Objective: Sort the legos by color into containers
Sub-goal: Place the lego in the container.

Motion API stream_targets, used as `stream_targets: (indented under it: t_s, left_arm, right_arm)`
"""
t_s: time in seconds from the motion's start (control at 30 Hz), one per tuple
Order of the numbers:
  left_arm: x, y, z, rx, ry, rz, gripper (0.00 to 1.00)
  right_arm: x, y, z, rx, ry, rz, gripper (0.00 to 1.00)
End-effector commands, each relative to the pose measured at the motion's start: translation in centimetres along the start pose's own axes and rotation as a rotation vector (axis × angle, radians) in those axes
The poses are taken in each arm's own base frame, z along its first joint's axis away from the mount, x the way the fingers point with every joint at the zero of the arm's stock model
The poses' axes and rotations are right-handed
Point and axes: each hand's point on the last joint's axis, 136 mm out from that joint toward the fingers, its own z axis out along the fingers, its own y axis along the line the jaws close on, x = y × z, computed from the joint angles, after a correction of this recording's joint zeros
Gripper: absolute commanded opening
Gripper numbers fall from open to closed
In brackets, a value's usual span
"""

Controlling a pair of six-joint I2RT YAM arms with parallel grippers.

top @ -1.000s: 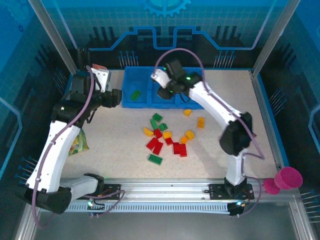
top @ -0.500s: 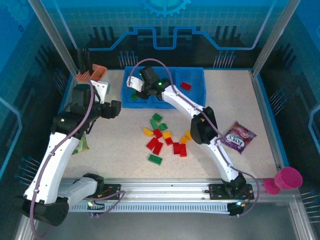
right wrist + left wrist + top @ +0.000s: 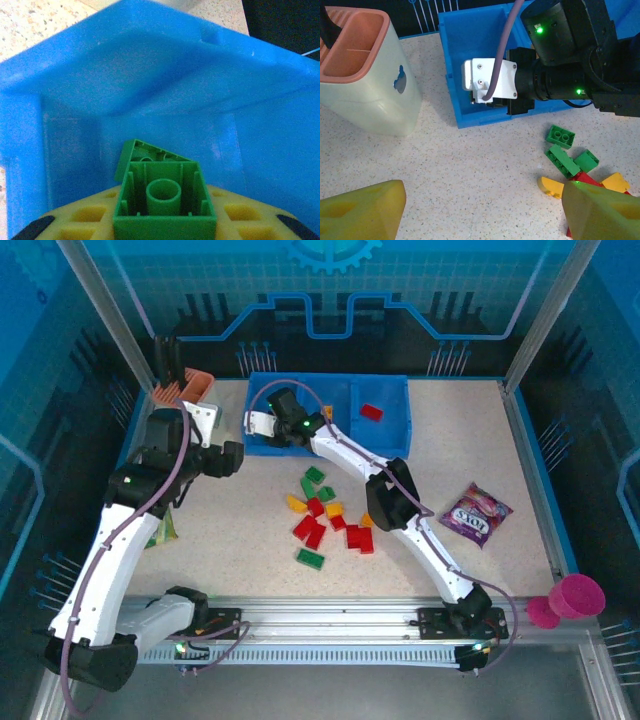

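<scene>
Legos (image 3: 312, 532), where? (A)
Most loose in a pile mid-table (image 3: 230, 530), green, red and orange-yellow mixed, near the front of the blue tray (image 3: 405, 405). One red brick (image 3: 371, 412) lies in the tray's right compartment. (B)
Right gripper (image 3: 165, 220)? (A)
Down in the left compartment (image 3: 150, 75), clamped on a green brick (image 3: 164, 192), underside toward the wrist cam, yellow pads (image 3: 85, 220) tight on both sides. Second green brick (image 3: 131, 156) just behind it, tilted. Touching or not, can't tell. (B)
Left gripper (image 3: 480, 210)? (A)
Released, jaws spread wide, nothing between. Hovers over bare table near the tray's left front corner. Beige cup with orange insert (image 3: 365, 90) stands near the tray's left wall, apart from it. (B)
Other stuff? (A)
Purple snack bag (image 3: 476, 514) right of the pile, pink cup (image 3: 578, 597) at the near-right corner. (B)
</scene>
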Motion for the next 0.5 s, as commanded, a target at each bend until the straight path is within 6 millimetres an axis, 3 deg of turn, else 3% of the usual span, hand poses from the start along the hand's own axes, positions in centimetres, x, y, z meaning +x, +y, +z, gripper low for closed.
stream_targets:
  t_s: [0.0,0.17,0.23,0.37,0.47]
  left_arm:
    - [-0.4,-0.1,0.2,0.013,-0.013,-0.002,0.83]
    - [-0.5,-0.4,0.7,0.028,-0.001,-0.012,0.84]
    - [-0.4,-0.8,0.8,0.053,0.011,-0.014,0.84]
    - [-0.3,-1.1,0.7,0.068,0.025,-0.009,0.84]
    - [-0.4,-0.6,0.6,0.04,0.004,0.0,0.84]
  right_arm:
    - [-0.7,0.3,0.5,0.019,-0.009,-0.034,0.45]
    - [-2.9,-1.2,-1.6,0.059,-0.08,-0.009,0.75]
    - [-4.0,-2.0,-3.0,0.084,-0.108,0.0,0.76]
    - [-7.2,-2.8,-8.4,0.112,-0.217,-0.016,0.8]
    - [-8.4,-4.9,-13.1,0.207,-0.258,0.047,0.98]
